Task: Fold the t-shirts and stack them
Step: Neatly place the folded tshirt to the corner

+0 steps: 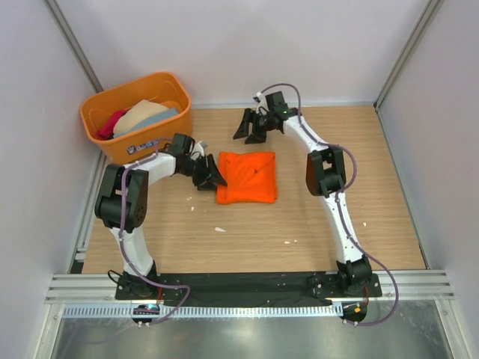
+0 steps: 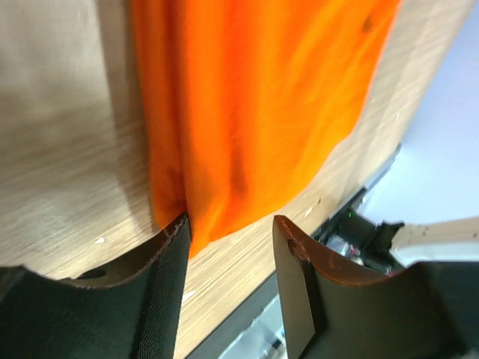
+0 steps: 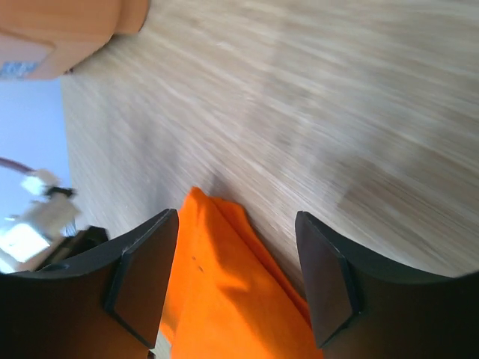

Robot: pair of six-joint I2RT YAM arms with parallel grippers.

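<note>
Top external: folded orange t-shirt (image 1: 248, 178), near-square, slightly wider left-right; left gripper (image 1: 215, 179), right gripper (image 1: 251, 136) spread.

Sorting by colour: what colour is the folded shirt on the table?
Bright orange; the shirt shows clearest in top view.

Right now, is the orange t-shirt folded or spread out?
Folded. The orange t-shirt lies as a compact rectangle on the table, no sleeves showing; the left wrist view shows layered edges.

White left arm (image 1: 129, 238) and right arm (image 1: 340, 221), bulky black joints, purplish cables, black left pincer (image 1: 215, 179) and right pincer (image 1: 248, 136).
</note>
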